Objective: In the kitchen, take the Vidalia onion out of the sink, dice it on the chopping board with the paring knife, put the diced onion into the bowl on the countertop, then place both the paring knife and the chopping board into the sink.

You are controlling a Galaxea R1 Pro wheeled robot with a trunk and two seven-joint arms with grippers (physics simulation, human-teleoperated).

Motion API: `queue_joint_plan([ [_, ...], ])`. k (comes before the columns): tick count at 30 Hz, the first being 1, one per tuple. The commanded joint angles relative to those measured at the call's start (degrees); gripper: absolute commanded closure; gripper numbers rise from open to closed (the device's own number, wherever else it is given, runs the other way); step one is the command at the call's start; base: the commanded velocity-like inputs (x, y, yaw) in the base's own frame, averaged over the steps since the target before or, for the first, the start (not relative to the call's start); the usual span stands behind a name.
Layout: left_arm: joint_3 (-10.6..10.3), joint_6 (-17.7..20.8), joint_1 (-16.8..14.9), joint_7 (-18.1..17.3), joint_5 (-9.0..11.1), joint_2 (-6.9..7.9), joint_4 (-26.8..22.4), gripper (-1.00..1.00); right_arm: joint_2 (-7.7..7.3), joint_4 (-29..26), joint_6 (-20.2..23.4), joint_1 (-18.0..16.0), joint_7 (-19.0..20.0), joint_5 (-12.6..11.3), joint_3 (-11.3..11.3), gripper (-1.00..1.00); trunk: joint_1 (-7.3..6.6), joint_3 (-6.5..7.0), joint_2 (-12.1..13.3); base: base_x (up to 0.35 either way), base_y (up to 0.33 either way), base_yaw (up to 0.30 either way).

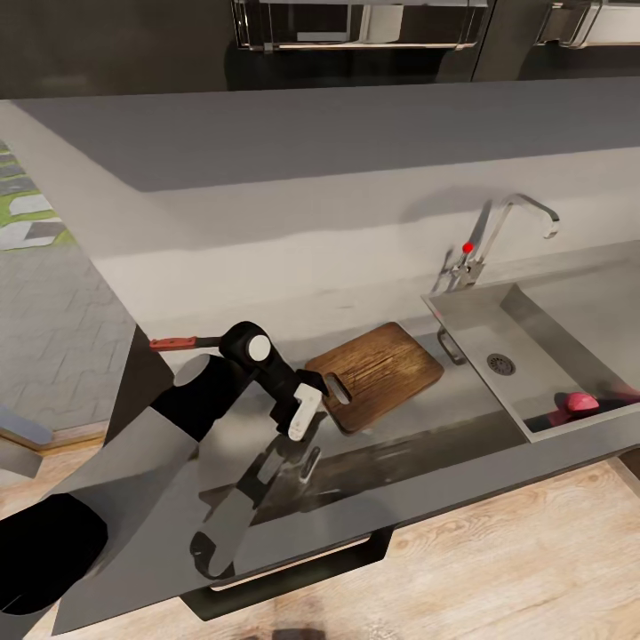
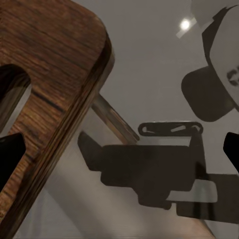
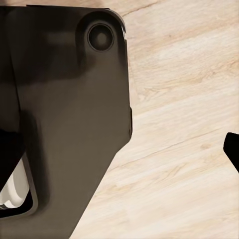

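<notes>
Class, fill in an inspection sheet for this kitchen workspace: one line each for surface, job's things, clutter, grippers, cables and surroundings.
Surface: grey reflective countertop, mirroring the arm above it.
Job's things: chopping board lies flat on the counter left of the sink; Vidalia onion sits in the basin near its front wall; paring knife lies on the counter's far left.
Clutter: nothing seen.
Grippers: left gripper is beside the board's handle-slot end, fingers apart in the wrist view, holding nothing; right gripper faces the wooden floor, state unclear.
Cables: nothing seen.
Surroundings: tap with red knob behind the sink; dark cabinets above; drawer handle below the counter.
</notes>
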Motion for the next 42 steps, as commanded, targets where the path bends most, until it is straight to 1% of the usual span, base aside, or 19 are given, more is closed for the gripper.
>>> queue_joint_plan([
  [1,0.0,0.0,0.0,-0.2,-0.2,0.0,-0.1,-1.0,0.02,0.0,-0.2,0.0,-0.2,0.1,-0.1,-1.0,0.03,-0.08,-0.1,0.0,0.0,0.0],
  [8,0.1,0.0,0.0,-0.2,-0.3,0.01,-1.1,-1.0,0.02,0.0,-0.2,0.0,-0.1,0.1,-0.1,-1.0,0.03,-0.08,-0.1,0.0,0.0,0.0],
  [28,0.1,0.0,0.0,-0.1,-0.3,0.01,-1.2,-1.0,0.1,0.0,-0.2,0.0,-0.1,0.1,-0.1,-1.0,0.03,-0.09,-0.1,0.0,0.023,0.0],
  [42,0.1,0.0,0.0,-0.1,-0.3,0.12,-1.1,-1.0,0.41,0.0,-0.2,0.0,-0.1,0.1,-0.1,-1.0,0.03,-1.12,-0.1,0.0,0.0,0.0],
])
